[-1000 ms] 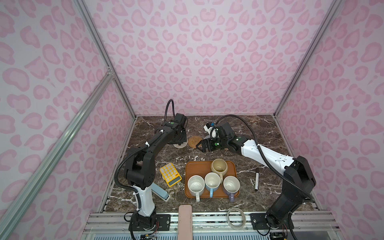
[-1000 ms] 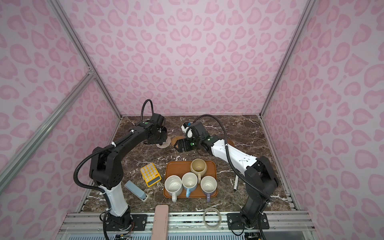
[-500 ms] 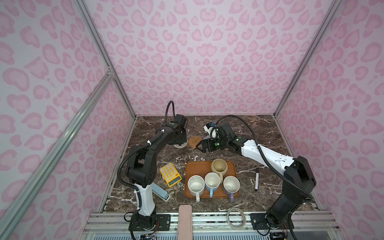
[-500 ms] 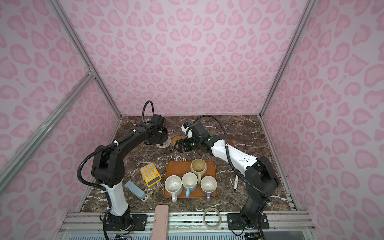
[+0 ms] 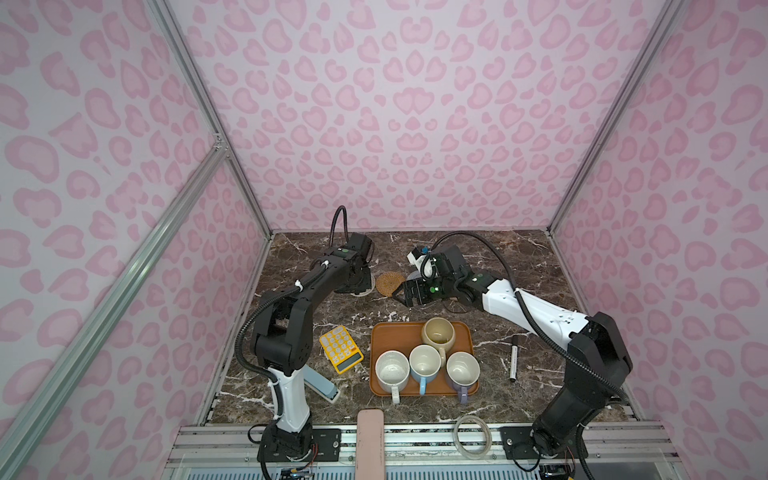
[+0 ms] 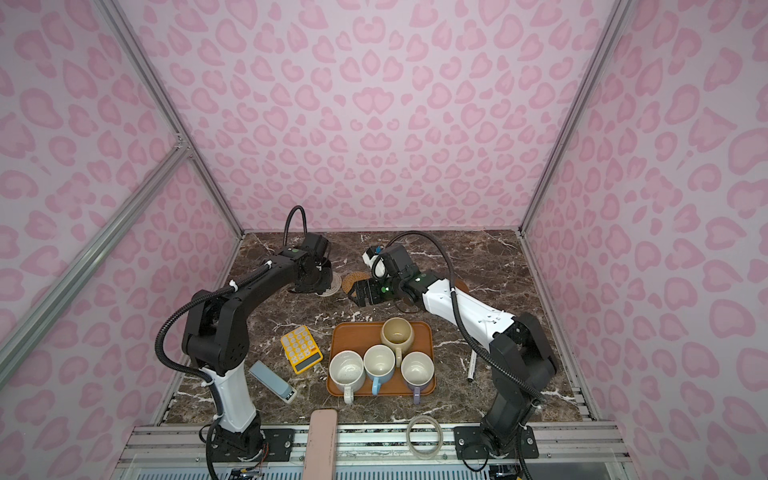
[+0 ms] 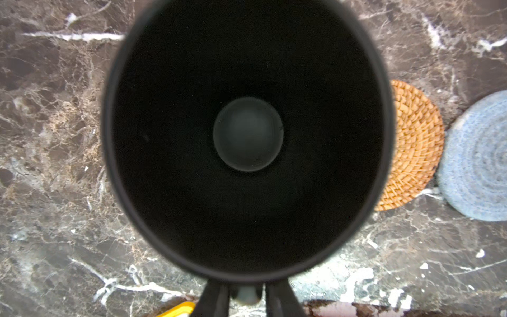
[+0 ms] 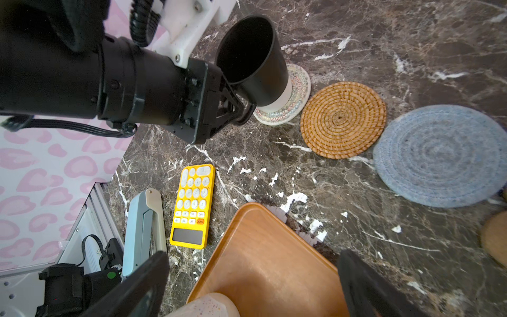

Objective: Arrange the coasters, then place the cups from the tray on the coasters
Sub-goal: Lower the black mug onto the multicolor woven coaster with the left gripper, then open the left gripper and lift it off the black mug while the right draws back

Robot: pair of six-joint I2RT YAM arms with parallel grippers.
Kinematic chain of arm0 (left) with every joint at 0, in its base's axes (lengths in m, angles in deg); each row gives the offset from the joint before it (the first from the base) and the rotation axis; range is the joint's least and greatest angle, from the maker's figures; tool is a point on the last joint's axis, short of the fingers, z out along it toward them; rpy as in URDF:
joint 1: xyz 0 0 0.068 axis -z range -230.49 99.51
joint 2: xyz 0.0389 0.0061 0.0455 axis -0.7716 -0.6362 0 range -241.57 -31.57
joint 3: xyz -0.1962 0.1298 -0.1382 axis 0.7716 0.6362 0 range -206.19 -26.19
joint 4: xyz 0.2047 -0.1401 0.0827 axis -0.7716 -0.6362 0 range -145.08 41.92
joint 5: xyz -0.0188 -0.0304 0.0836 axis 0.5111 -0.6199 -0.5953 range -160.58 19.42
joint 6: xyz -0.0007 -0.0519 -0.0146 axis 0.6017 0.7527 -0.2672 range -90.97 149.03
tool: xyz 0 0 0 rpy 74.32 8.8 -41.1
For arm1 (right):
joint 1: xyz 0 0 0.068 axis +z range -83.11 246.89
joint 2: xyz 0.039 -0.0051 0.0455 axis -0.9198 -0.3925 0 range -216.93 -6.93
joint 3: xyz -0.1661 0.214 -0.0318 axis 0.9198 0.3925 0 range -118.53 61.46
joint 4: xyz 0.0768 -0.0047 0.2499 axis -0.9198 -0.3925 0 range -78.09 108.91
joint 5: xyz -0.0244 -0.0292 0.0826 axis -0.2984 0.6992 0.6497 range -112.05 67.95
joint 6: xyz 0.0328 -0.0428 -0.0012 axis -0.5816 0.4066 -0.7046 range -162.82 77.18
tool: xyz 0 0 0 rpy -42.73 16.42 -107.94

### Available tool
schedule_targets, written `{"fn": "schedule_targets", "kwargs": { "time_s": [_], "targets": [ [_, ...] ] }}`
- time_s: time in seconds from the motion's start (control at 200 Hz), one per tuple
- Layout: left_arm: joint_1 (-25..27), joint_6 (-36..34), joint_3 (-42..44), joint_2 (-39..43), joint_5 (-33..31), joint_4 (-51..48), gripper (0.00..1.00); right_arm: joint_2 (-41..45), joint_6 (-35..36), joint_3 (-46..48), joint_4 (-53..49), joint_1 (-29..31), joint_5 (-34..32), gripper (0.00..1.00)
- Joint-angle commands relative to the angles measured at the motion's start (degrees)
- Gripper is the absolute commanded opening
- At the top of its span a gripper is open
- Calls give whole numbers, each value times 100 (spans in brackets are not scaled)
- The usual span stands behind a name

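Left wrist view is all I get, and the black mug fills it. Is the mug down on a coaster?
Observer: Yes. The black mug stands upright on the whitish coaster, which your view hides.
Operator: How many mugs are on the tray?
Observer: Four on the tray: cream mug, white mug, blue mug, lavender mug.
Operator: Where is the right arm?
Observer: The right gripper hangs open between the tray and the tan coaster, holding nothing.
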Motion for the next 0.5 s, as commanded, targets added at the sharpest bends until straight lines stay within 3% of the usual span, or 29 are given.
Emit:
{"fn": "schedule_targets", "kwargs": {
  "time_s": [0.0,0.13,0.495],
  "targets": [
    [-10,-5,62,73,-15,132,27,7,82,40,-37,6,40,98],
    [-7,-32,61,138,-3,130,32,38,99,88,-24,7,32,98],
    [-5,64,73,91,-38,181,29,100,157,117,-126,-3,-7,97]
  ]
}}
